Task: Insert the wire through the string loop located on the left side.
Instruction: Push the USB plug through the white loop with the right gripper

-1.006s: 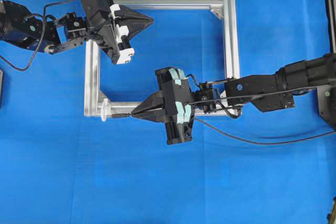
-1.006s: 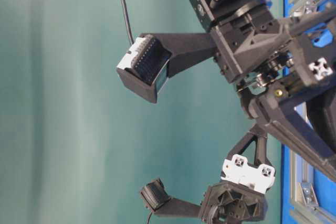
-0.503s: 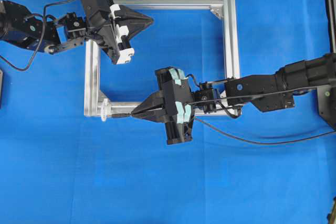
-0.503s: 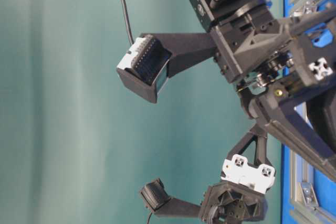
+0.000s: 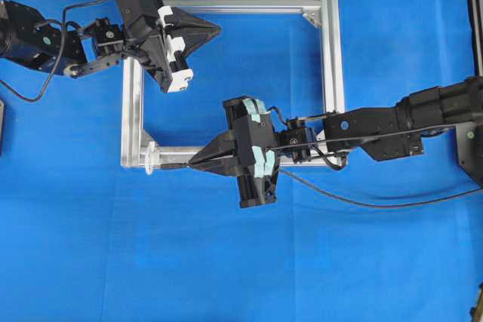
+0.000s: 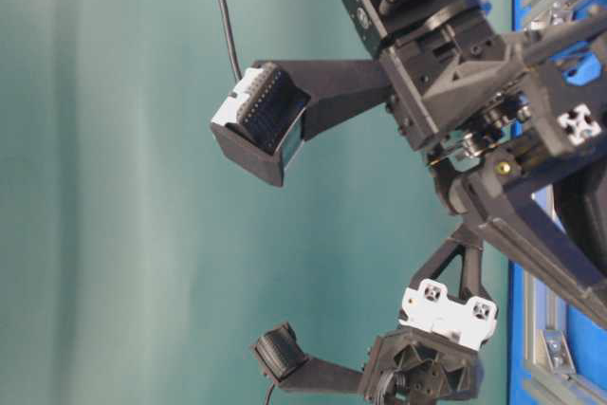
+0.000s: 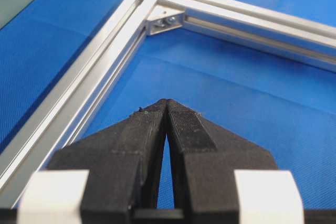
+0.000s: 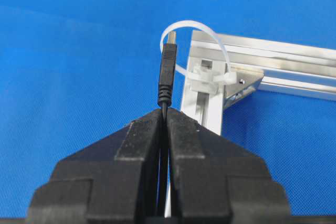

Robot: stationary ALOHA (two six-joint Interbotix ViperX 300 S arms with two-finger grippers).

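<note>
Right gripper (image 8: 163,116): clamped on wire (image 8: 167,74) just behind plug; tip at string loop (image 8: 210,38), frame (image 8: 273,61) corner. We judge wire light, limp; grip near plug. Left gripper (image 7: 167,103): closed, empty.

I see no change across this last second: neither of my arms shifts, and nothing on the bench (image 5: 241,262) moves. The pictures from a second ago, half a second ago and now match in both outside views.
</note>
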